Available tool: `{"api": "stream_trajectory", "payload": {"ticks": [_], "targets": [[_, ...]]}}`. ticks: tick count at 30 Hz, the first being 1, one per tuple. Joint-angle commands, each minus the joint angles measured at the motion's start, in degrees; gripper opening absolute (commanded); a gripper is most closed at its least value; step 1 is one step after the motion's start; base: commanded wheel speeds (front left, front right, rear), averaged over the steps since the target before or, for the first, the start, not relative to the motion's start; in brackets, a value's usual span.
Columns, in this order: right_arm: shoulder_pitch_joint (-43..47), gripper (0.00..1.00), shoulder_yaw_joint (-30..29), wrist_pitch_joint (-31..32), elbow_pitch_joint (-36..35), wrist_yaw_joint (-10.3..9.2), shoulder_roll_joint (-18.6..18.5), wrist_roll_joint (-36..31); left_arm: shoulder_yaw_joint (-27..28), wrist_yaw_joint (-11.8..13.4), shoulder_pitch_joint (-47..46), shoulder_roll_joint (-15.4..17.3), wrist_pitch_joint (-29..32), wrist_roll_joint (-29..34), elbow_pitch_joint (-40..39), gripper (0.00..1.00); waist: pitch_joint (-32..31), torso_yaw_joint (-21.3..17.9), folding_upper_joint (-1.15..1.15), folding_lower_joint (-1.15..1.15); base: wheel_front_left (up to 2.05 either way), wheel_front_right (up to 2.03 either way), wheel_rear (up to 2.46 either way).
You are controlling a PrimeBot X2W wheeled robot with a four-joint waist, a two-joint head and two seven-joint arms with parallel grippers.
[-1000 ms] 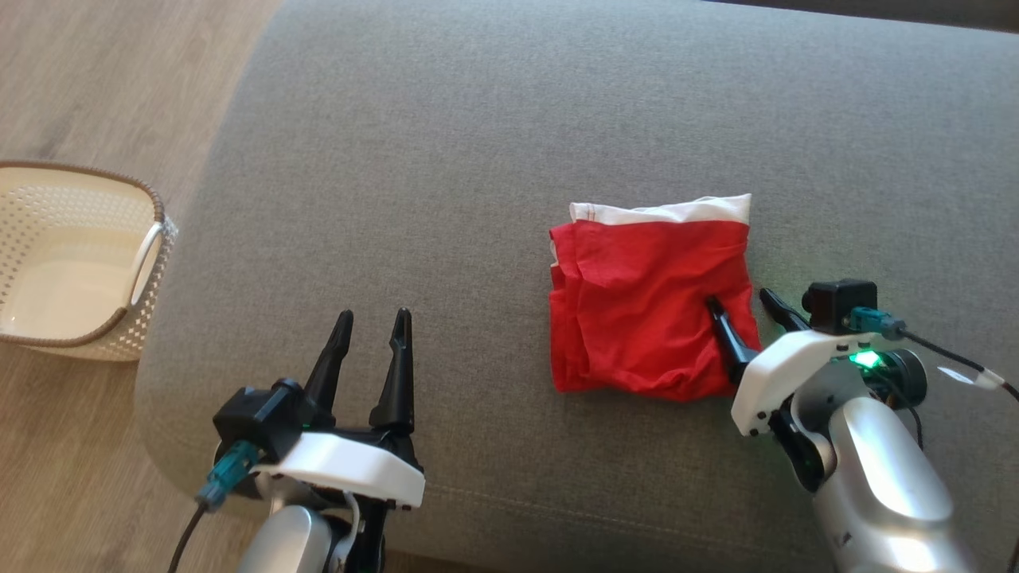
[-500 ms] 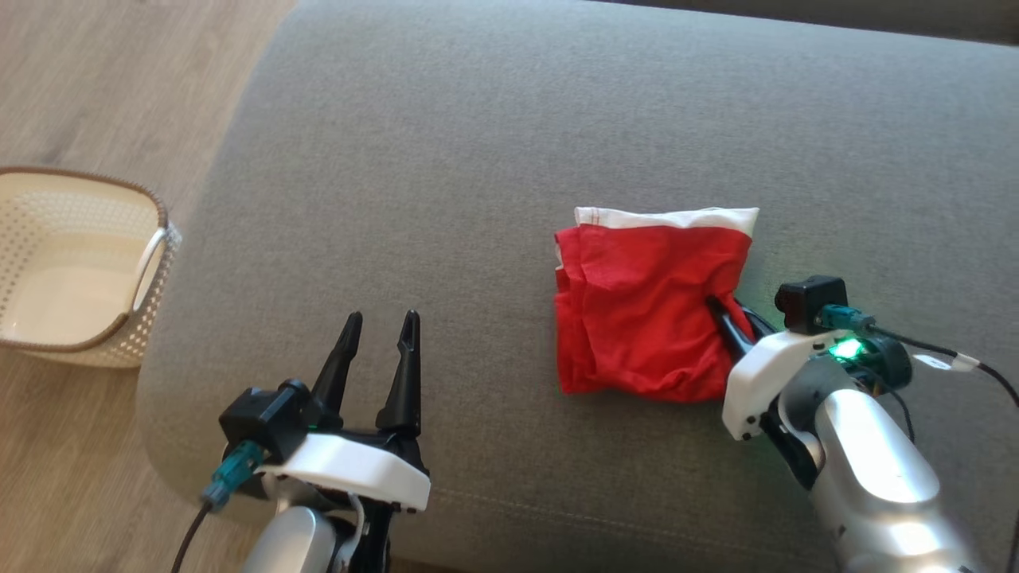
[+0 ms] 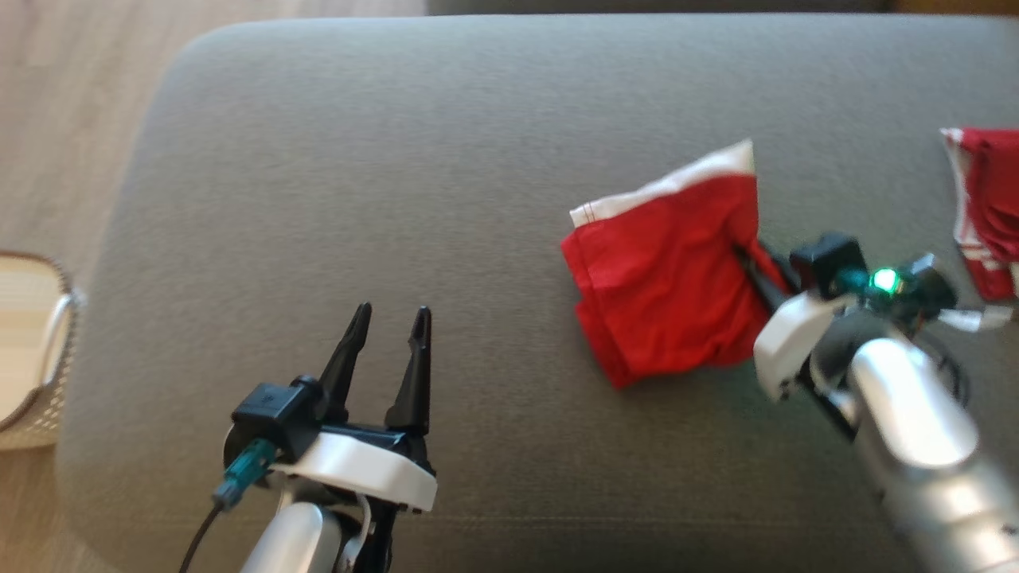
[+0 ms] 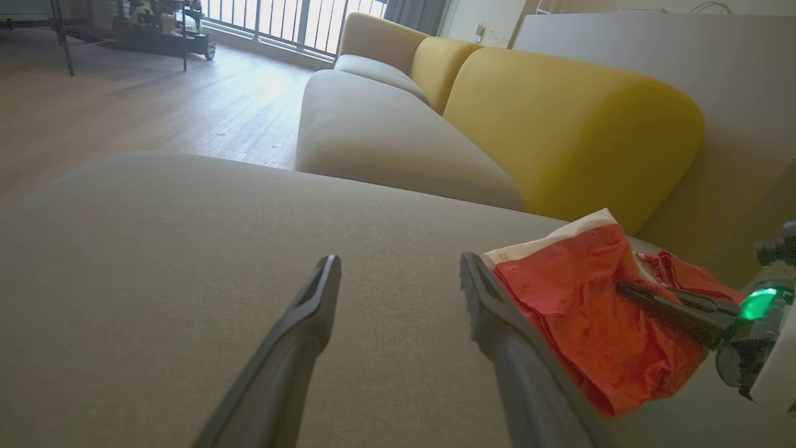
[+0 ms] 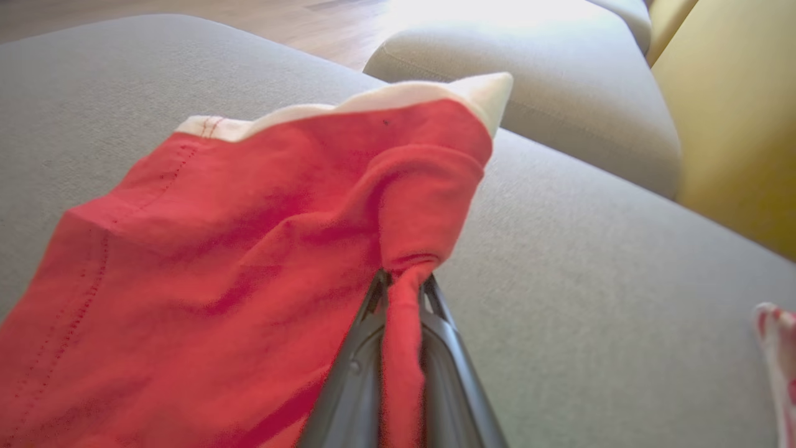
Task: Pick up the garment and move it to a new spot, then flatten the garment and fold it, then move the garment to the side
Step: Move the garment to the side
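A broad grey sofa seat (image 3: 398, 159) carries everything, and the left wrist view shows a yellow backrest (image 4: 559, 118) rising behind it. The garment (image 3: 669, 278), red with a white band along its far edge, lies folded on the right half of the seat. Its near left part rests on the cushion, while its right side is bunched and drawn upward so the white corner stands up in a point. The right claw (image 3: 752, 259) is pressed together on that right edge; in the right wrist view a narrow fold of red cloth runs down between its two dark fingers (image 5: 364, 348), pinched tight. The left claw (image 3: 393, 310) sits over bare cushion to the left, well apart from the garment, with its fingers spread in a moderate gap, holding nothing and touching no cloth. A second red and white cloth (image 3: 987, 199) lies at the seat's far right, and a pale perforated basket (image 3: 32, 350) stands on the floor at the left
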Motion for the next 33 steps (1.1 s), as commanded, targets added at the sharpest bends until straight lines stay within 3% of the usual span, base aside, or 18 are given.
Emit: {"api": "stream_trajectory", "payload": {"ticks": [1,7,15,24,33], "targets": [[-4.0,0.00,2.1,0.6,-2.9,-0.02,-1.8,-0.1,1.3,-0.7,-2.9,0.1,-0.5,0.9,-2.3,1.00,1.8,-3.6,0.00,0.00,0.00,0.00,0.00],[-12.0,0.00,11.6,4.4,-7.5,-0.02,-10.7,3.5,-0.8,-3.7,-8.5,0.1,-0.5,5.3,-1.6,1.00,7.7,-12.0,0.00,0.00,0.00,0.00,0.00],[-23.2,0.00,14.6,5.0,-8.2,-0.02,-19.5,9.0,-1.4,-6.9,-17.1,0.3,-0.5,10.6,-0.8,1.00,17.2,-20.8,0.00,0.00,0.00,0.00,0.00],[-31.6,0.00,11.8,1.8,-4.0,-0.02,-23.5,10.3,-0.6,-8.4,-21.8,1.0,-0.5,11.6,0.5,1.00,24.3,-26.9,0.00,0.00,0.00,0.00,0.00],[-32.6,0.00,8.0,0.3,-0.6,-0.02,-23.3,8.6,0.2,-8.7,-21.8,1.1,-0.5,12.3,0.6,1.00,27.1,-27.5,0.00,0.00,0.00,0.00,0.00]]}}
